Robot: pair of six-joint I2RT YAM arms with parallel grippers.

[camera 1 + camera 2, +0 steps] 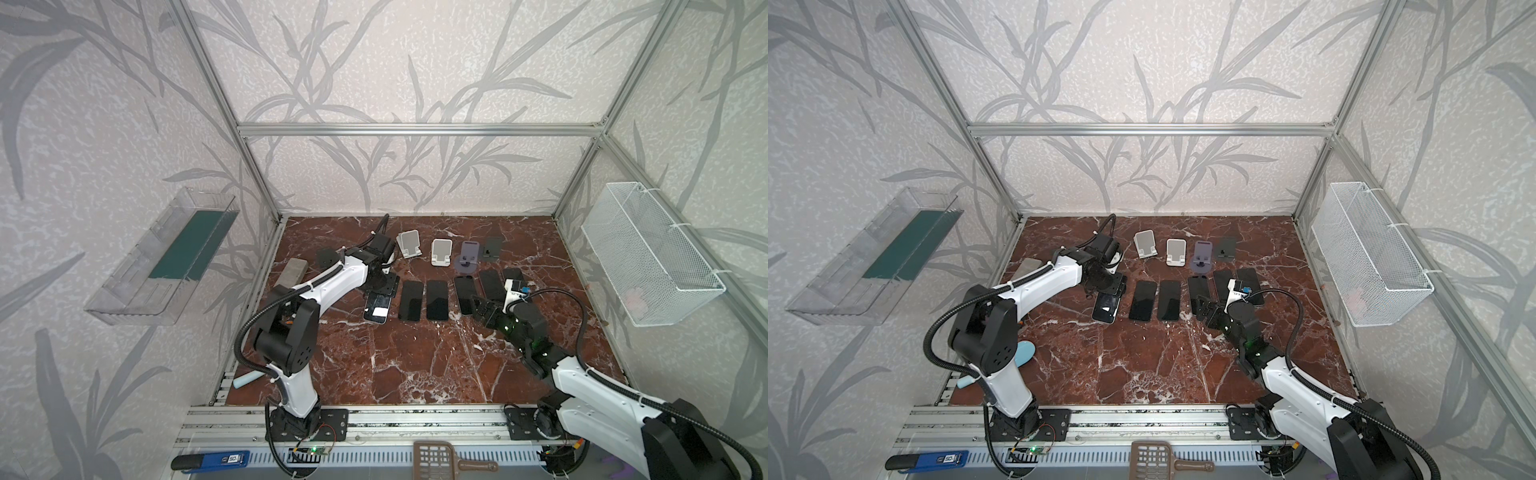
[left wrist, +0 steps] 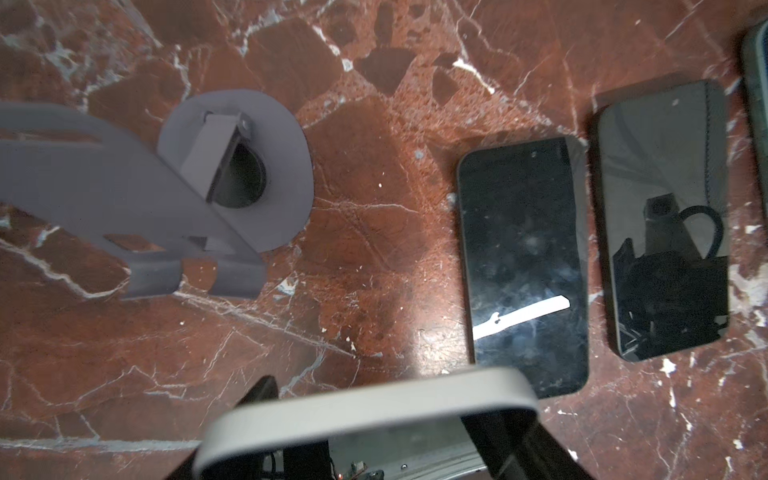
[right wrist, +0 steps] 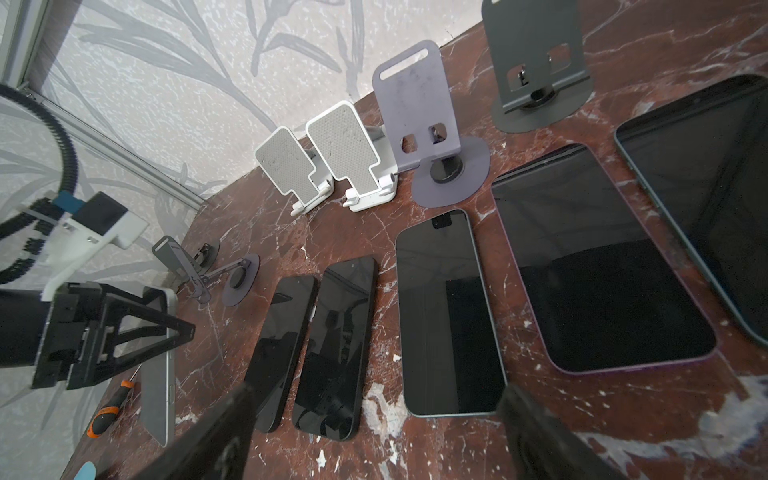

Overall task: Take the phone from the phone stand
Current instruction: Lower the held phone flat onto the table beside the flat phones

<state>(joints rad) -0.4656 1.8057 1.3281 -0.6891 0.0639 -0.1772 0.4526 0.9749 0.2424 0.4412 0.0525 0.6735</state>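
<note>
- The phone (image 1: 377, 309) with the light metal edge is not on any stand now. It is in the left gripper (image 1: 381, 289), whose jaws are clamped on its two long sides near the upper end.
- In the left wrist view the dark grey phone stand (image 2: 104, 178) is just beside the held phone and is empty: its plate and its two small hooks carry nothing.
- From this I judge that the main part of the task, to take the phone off the stand, is done.
- In the right wrist view the phone (image 3: 158, 374) hangs tilted on its edge, with its lower end close to the bench (image 1: 415, 365). I cannot tell if it touches the bench or not.
- What is left, in my opinion, is to lay the phone flat and to let it go. The likely place is the left end of the row of five other phones (image 1: 437, 300), which lie flat with the dark screens up, just beside the held one.
- The four more stands (image 1: 441, 251) at the back of the bench, two white, one purple and one dark, are all empty, so no other phone waits for removal.
- The right gripper (image 1: 480, 305) hovers low over the right part of the row. Its jaws are wide apart and nothing is between them. It takes no part in this step, as far as I can see.
</note>
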